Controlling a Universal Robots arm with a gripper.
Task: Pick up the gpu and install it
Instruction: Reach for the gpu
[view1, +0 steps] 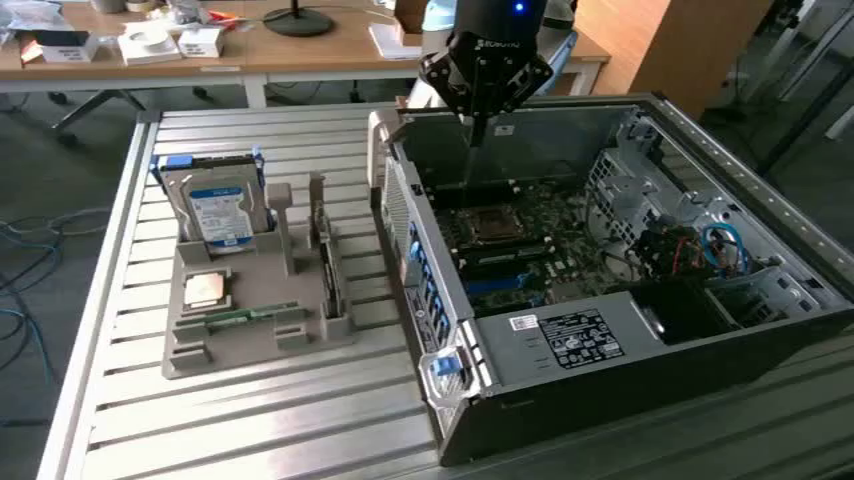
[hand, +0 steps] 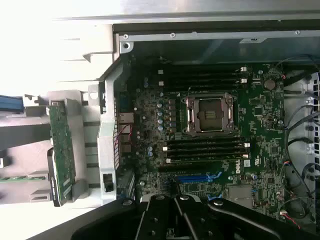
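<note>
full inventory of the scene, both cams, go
table: 1, silver slatted metal, under everything
holder: 1, grey, on the table, at the exterior view's left of the case
hard drive: 1, silver with blue label, upright at the holder's far end
gpu: 1, dark card with pale bracket, on edge in the holder slot nearest the case
RAM stick: 1, green, lying at the holder's near end
CPU chip: 1, tan, flat in the holder
computer case: 1, black and silver, open, on the table
motherboard: 1, green, inside the case
CPU socket: 1, silver, mid-board
slot: 1, blue, on the board near the gripper
desk: 1, wooden, background, cluttered
gripper: 1, black, shut, holding nothing, above the motherboard
</note>
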